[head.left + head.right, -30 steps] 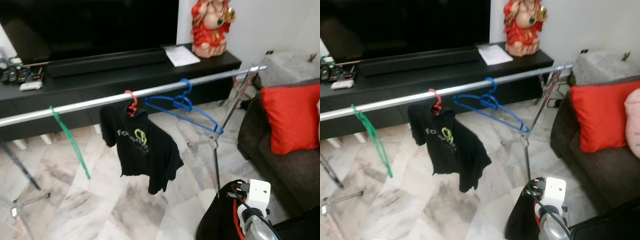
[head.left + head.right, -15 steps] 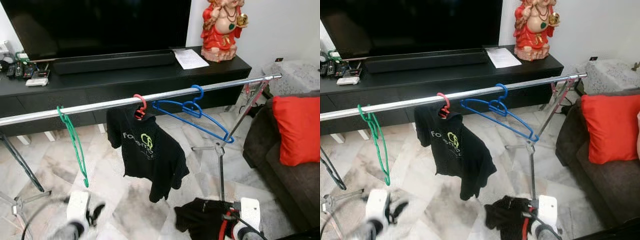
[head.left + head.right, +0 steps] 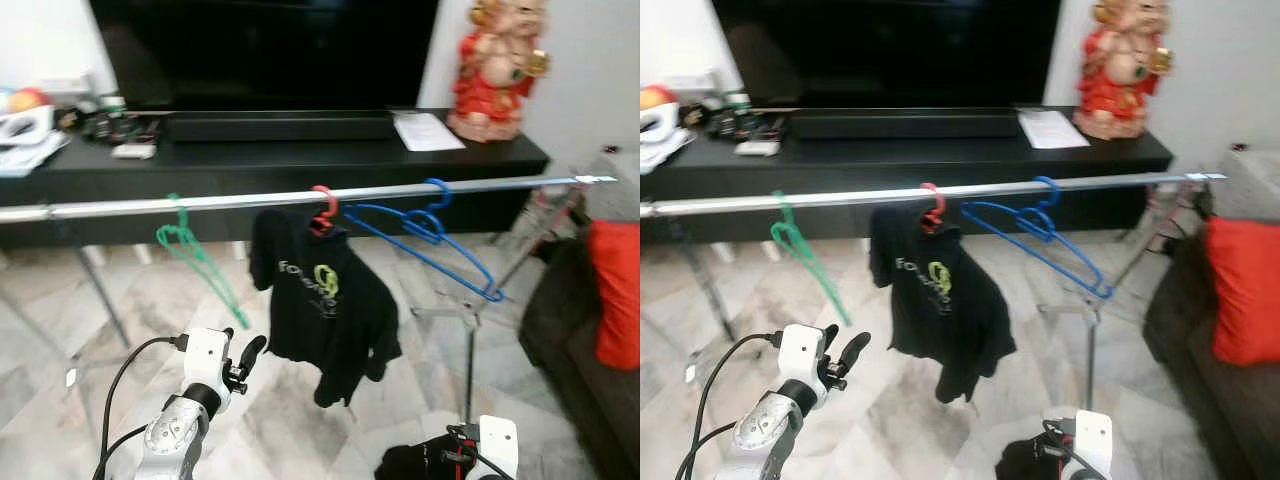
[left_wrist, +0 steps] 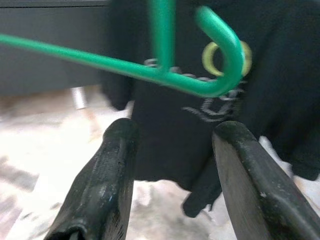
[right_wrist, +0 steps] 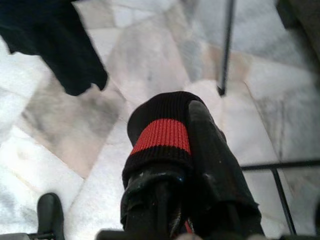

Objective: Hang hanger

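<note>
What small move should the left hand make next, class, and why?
Probably ease forward and up to the empty green plastic hanger on the long silver metal rail. The left hand is open, its black fingers just short of the hanger's frame.

left gripper [image 4: 172, 150]: fingers apart, empty
hanger [image 4: 200, 70]: green, just beyond fingertips
shirt [image 4: 280, 75]: black, behind hanger

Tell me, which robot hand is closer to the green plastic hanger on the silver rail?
The left. The left gripper is raised just below the green plastic hanger, fingers open toward it. The right gripper, low and farther right, holds a black garment with a red band.
</note>
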Tool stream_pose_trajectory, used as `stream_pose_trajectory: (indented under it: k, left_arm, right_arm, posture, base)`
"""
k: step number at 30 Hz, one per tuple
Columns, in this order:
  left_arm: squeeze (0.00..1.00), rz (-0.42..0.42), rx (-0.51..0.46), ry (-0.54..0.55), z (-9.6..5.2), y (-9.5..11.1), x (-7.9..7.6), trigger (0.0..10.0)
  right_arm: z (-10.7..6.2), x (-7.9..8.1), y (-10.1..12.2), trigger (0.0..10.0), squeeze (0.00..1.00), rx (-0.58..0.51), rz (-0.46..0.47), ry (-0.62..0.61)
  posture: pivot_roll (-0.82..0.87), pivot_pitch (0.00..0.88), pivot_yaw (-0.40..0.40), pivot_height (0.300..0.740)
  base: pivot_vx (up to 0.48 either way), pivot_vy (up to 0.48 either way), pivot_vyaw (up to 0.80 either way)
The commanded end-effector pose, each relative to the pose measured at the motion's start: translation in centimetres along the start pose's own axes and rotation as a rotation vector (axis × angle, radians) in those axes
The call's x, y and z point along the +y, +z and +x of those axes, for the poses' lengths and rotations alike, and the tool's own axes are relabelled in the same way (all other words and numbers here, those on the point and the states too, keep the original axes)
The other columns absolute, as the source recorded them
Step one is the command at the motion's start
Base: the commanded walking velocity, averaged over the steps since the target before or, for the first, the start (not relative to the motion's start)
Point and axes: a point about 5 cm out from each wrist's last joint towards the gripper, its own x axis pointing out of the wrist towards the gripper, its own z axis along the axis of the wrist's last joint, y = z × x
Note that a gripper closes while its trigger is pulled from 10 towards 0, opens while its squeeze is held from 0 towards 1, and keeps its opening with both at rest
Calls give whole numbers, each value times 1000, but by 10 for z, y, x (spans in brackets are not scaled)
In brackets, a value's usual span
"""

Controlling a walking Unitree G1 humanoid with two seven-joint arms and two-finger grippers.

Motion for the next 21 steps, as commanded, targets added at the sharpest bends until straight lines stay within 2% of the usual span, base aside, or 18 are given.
stream_pose_trajectory:
  k: [1, 6, 10, 11, 21]
  left_arm:
    - [0, -2, 8, -3, 0, 0, -5, 10000]
    - [0, -8, 15, 24, -2, 5, -4, 10000]
    - [0, 18, 18, 18, -3, 7, -3, 10000]
    - [0, 14, 21, 26, -3, 7, -1, 10000]
    - [0, 15, 58, 7, -5, 0, 0, 10000]
  right_arm:
    - [-1, -2, -3, 10000, 0, 3, 21, -18]
    - [-1, -2, -2, 10000, 0, 5, 25, -22]
    - [0, -3, -2, 10000, 0, 9, 25, -24]
    - [-1, -4, -3, 10000, 0, 11, 48, -32]
    - [-2, -5, -7, 10000, 0, 34, 71, -52]
  posture:
    - [31, 83, -45, 740]
    - [34, 90, -46, 740]
    - [41, 95, -47, 740]
    - [42, 99, -47, 740]
    - [46, 108, -45, 740]
  base:
    - [0, 0, 800]
    - [0, -269, 800]
    - [0, -370, 702]
    - [0, -382, 0]
    - [0, -334, 0]
